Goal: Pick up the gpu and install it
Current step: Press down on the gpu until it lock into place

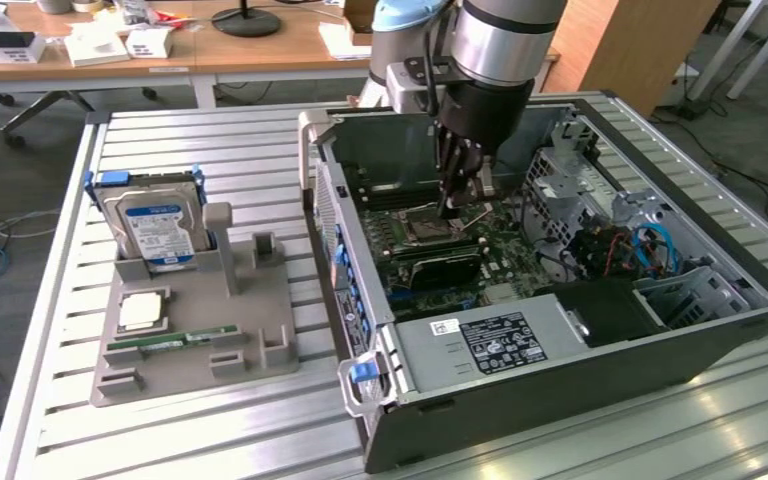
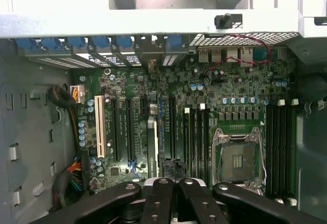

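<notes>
On slatted metal table (image 1: 157,420), open PC case (image 1: 704,330); fingers (image 1: 462,205) closed above motherboard (image 1: 424,235).

Lab: robot arm (image 1: 498,40), office desks (image 1: 157,50)

Exterior view: bright, even, diffuse lighting from overhead. Soft glare streaks along table (image 1: 157,140) slats, strongest toward exterior view's right near edge. Faint, short shadows beside gray holder (image 1: 197,330). Case (image 1: 558,330) interior darker than surroundings, detail still legible. Slight softness overall; mild compression blockiness.

Wrist view: dimmer, cooler tone. Pale case wall (image 2: 153,24) overexposed, nearly washed out. Motherboard (image 2: 173,127) evenly lit, moderately sharp, fine print unreadable. Claw (image 2: 173,203) links close to lens, soft, with small specular highlights on rivets. Dark corners inside case.
</notes>
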Tool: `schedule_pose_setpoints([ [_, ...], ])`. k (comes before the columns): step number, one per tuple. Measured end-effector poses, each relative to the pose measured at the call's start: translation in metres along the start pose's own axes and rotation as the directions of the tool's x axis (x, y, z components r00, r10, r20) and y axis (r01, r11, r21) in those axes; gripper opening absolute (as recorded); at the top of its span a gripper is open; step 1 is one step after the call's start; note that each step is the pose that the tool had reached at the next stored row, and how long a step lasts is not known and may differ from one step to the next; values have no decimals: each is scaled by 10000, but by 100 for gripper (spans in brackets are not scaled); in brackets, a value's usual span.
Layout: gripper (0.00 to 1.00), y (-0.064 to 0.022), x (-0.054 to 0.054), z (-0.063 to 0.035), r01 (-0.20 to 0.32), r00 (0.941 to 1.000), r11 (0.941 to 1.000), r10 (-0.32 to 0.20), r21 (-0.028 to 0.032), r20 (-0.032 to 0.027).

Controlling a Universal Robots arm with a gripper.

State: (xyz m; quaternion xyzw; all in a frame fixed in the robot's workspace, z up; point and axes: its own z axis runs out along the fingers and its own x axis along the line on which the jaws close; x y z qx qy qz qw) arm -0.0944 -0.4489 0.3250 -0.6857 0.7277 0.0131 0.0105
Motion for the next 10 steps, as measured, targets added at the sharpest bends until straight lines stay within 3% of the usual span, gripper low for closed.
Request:
schedule_pose_setpoints([
  [10,11,0,0,0,-2,10000,10000,2,-78,-5],
])
